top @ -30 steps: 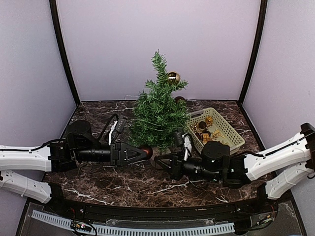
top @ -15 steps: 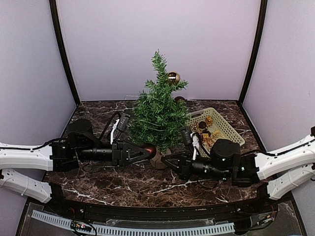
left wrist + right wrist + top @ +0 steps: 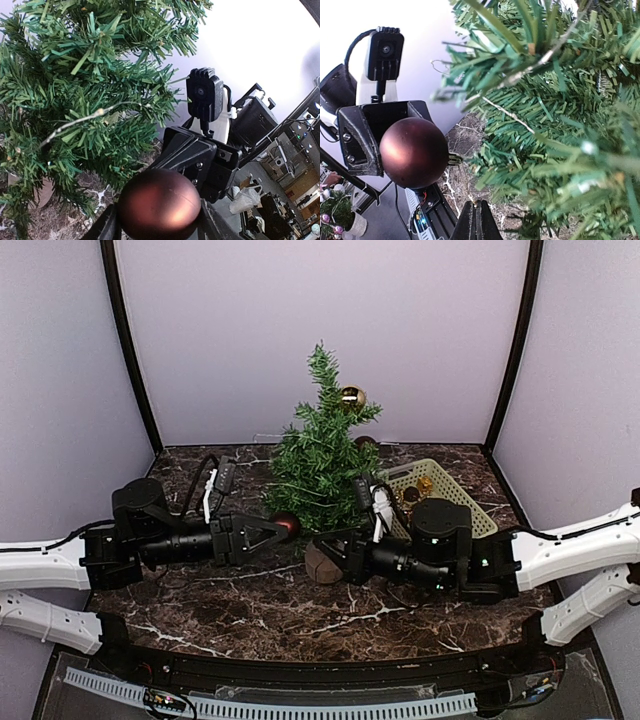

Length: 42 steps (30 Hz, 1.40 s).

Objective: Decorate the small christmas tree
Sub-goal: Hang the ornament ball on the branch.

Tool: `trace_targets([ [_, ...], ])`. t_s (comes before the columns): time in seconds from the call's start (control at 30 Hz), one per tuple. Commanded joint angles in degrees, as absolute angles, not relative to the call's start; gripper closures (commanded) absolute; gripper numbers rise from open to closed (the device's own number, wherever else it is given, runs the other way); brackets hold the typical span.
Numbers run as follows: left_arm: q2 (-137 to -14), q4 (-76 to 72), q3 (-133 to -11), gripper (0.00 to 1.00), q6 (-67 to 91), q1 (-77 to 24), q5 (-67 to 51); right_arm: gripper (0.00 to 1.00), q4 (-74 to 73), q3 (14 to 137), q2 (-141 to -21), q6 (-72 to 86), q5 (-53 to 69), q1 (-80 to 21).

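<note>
The small christmas tree [image 3: 320, 465] stands mid-table on its pale stump base [image 3: 322, 564], with a gold ball [image 3: 351, 396] near the top. My left gripper [image 3: 283, 529] holds a dark red ball [image 3: 288, 523] at the tree's lower left branches. In the left wrist view the ball [image 3: 159, 202] sits between the fingers [image 3: 106, 227], below the branches [image 3: 75, 100]. My right gripper [image 3: 312, 546] is just right of the ball, beside the stump. In the right wrist view it [image 3: 476, 206] is shut on the thin hanging thread that runs up to the ball's cap [image 3: 452, 160].
A pale green basket [image 3: 470, 512] with several gold ornaments stands right of the tree, behind my right arm. Another dark ball [image 3: 365, 442] shows behind the tree. Purple walls close in the back and both sides of the marble table [image 3: 250, 605].
My left gripper has drawn back left and up a little with the ball. My right gripper has moved up a little.
</note>
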State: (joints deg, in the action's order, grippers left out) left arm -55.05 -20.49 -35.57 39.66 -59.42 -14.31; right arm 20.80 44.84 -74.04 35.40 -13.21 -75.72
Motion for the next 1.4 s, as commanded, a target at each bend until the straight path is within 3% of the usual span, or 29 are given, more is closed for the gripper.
trace_targets([
  [0.0,-53.4,-19.1,-36.9,0.54,39.2,-59.5,-11.4,1.0,18.3,48.3,-76.5,35.9,-15.4,-76.3],
  [1.37,-55.5,-29.3,-35.3,0.54,39.2,-59.4,-16.7,1.0,21.0,48.1,-76.5,31.9,-9.9,-77.2],
])
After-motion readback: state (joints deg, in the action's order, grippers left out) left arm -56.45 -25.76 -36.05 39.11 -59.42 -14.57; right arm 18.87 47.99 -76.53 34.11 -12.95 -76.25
